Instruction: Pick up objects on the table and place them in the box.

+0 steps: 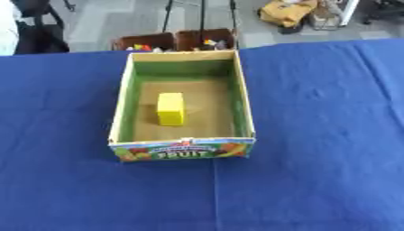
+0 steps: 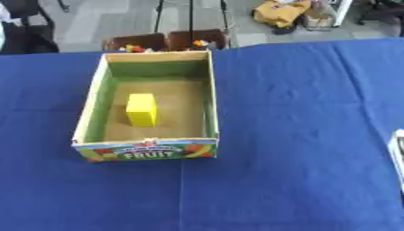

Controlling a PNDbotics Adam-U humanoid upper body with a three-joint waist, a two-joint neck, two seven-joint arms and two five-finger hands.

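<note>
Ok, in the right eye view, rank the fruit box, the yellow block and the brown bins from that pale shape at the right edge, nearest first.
No hand clearly shows; from the pale shape:
1. fruit box, centre-left of the table, its right wall nearest.
2. yellow block, inside the box, left of middle.
3. brown bins, beyond the table's far edge.

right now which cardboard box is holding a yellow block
The open fruit-printed cardboard box on the blue tablecloth; the yellow block lies on its floor. The two brown boxes behind the table hold small mixed items.
</note>
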